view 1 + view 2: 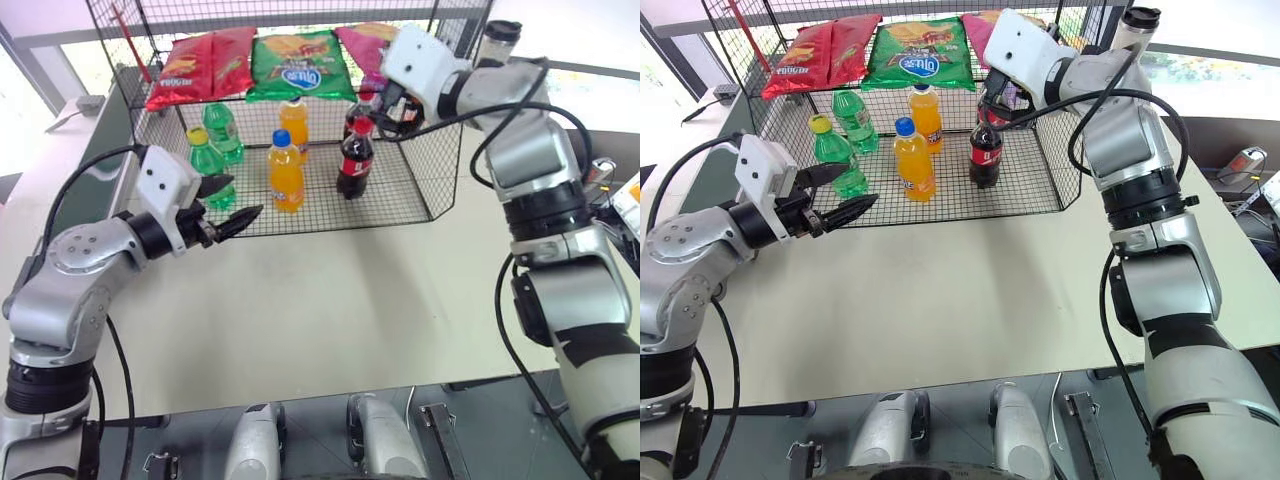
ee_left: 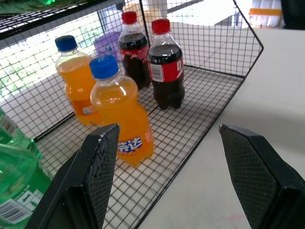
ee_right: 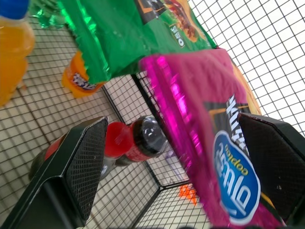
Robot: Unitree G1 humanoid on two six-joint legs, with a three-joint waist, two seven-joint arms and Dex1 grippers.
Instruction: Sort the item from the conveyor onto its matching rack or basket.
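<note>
Magenta-pink chip bag [image 3: 224, 157]: lying on the wire rack's [image 1: 420, 190] upper level beside the green bag [image 1: 300, 66], directly ahead of the right gripper [image 3: 183, 157], jaws spread and empty; left gripper [image 1: 228, 203] open, farther off.

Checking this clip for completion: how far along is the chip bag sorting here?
Nearly done. The magenta chip bag lies on the wire rack's upper level beside the green bag. The right tool is open around the bag's edge, gripping nothing. The left tool hangs open near the lower level's bottles. Left: pull the right arm clear.
</note>
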